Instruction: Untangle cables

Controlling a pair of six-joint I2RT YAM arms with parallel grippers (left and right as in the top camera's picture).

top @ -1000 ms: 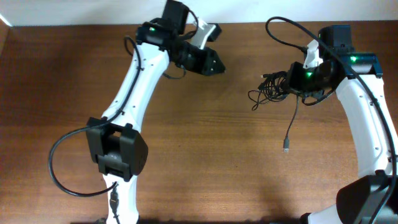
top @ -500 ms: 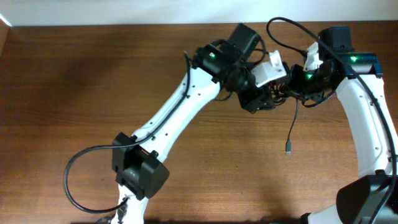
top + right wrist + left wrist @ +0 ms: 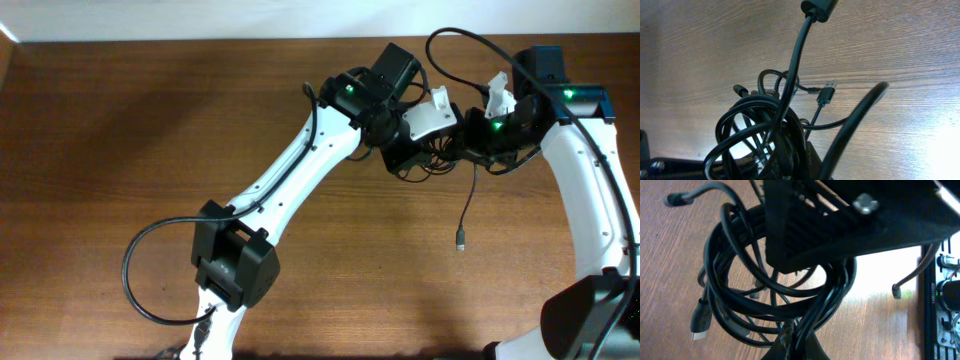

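Currently: both arms meet at the cable knot, far right part of table.

L gripper (image 3: 418, 158) pushes into the cables (image 3: 442, 155) from the left, jaws together w/ strands pinched where they converge at the bottom of left wrist view. R gripper (image 3: 472, 148) sits opposite, jaws closed on the same bundle. Grippers are just beside each other, tangle betw. them. Bundle = several black loops wound thru one another over the table (image 3: 150, 150); can't tell if any loop touches the wood. One strand runs free toward the near side, ending in metal-tipped plug (image 3: 460, 240). Silver-tipped plug (image 3: 699, 326) hangs left of the loops. USB plug (image 3: 826, 92) pokes out behind the coil.
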